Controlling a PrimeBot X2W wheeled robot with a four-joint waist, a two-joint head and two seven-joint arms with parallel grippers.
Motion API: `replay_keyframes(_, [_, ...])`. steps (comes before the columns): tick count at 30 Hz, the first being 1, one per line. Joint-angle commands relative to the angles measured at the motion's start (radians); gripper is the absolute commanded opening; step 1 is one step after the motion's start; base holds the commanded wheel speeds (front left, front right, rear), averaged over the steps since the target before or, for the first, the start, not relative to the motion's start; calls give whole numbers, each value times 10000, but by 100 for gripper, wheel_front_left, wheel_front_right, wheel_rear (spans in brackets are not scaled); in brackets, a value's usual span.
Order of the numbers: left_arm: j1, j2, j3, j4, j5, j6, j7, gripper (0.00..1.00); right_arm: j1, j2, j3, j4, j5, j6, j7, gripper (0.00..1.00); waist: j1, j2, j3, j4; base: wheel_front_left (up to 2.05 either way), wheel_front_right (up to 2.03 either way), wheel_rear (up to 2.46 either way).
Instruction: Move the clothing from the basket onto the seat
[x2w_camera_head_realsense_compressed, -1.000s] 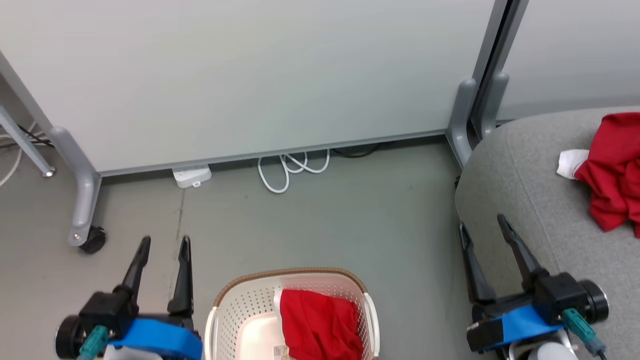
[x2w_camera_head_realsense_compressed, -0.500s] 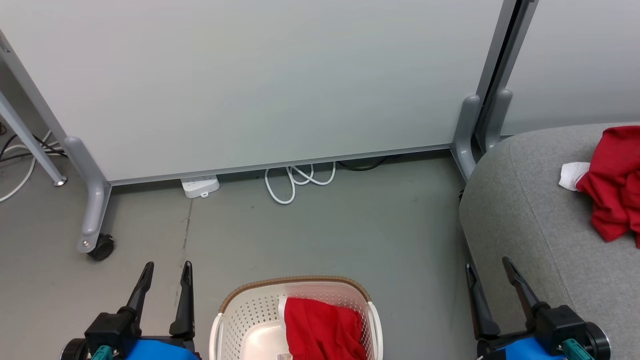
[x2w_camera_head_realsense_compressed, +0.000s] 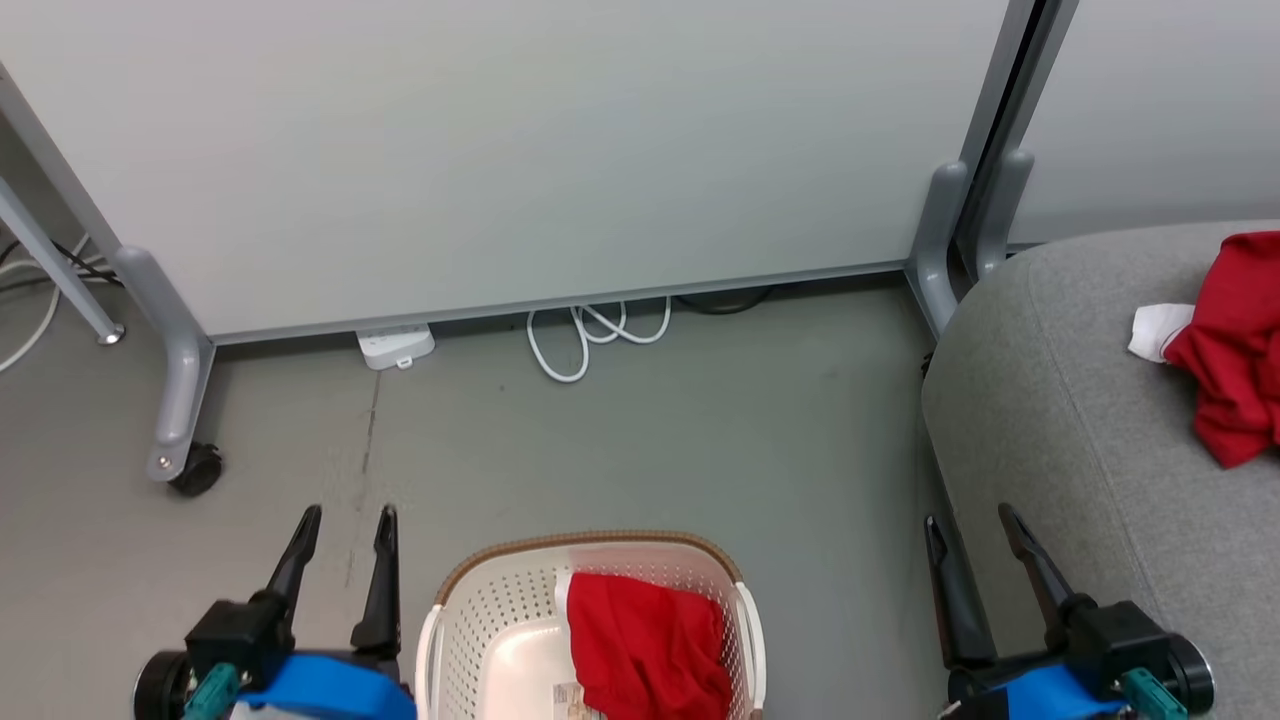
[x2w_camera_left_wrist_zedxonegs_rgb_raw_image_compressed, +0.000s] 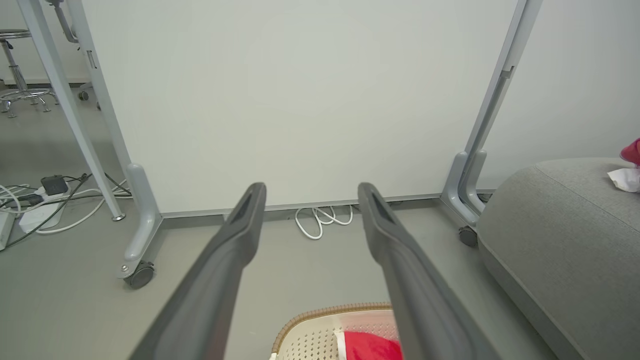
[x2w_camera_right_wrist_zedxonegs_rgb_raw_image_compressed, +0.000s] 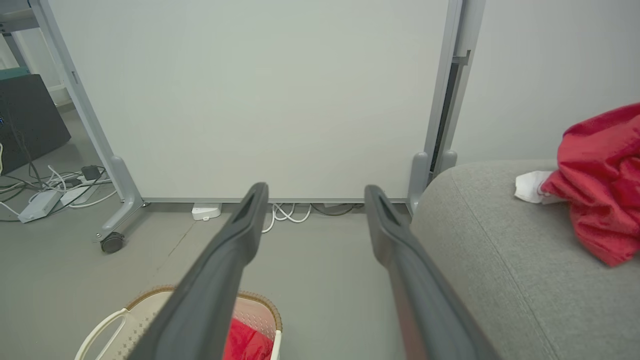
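Looking like an office or lab space, showing white partition panels (x2w_camera_head_realsense_compressed: 520, 150) on casters (x2w_camera_head_realsense_compressed: 195, 468), a power strip (x2w_camera_head_realsense_compressed: 396, 347) and looped cables (x2w_camera_head_realsense_compressed: 590, 340) lying on bare grey floor (x2w_camera_head_realsense_compressed: 650, 450), a metal stool (x2w_camera_left_wrist_zedxonegs_rgb_raw_image_compressed: 14, 34) standing beyond

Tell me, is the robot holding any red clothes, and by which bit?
Nothing is held. The left gripper and right gripper both stand open and empty. One red garment lies in the basket, a second red garment on the seat.

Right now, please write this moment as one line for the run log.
left claw: open, empty | right claw: open, empty | basket: red garment inside | seat: red clothing lying on it
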Motion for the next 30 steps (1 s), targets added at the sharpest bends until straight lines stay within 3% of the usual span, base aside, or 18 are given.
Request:
replay_keyframes(1, [-238, 11, -34, 69, -41, -62, -33, 100, -209, 36, 39, -51, 33, -10, -9, 100, 0, -1, 189, -39, 0, 0, 0])
replay_keyframes(10, [-2435, 123, -953, 1789, -166, -210, -33, 100, -1459, 33, 333, -320, -216, -10, -9, 100, 0, -1, 1970, -561, 0, 0, 0])
replay_keyframes(20, [-4727, 735, -3004, 4155, -840, -211, -33, 100, -3101, 32, 539, -848, -351, -10, -9, 100, 0, -1, 4228, -1285, 0, 0, 0])
replay_keyframes(30, [-6533, 1036, -5012, 6631, -1412, -202, -33, 100, -4297, 31, 503, -1357, -752, -10, -9, 100, 0, -1, 6302, -1459, 0, 0, 0])
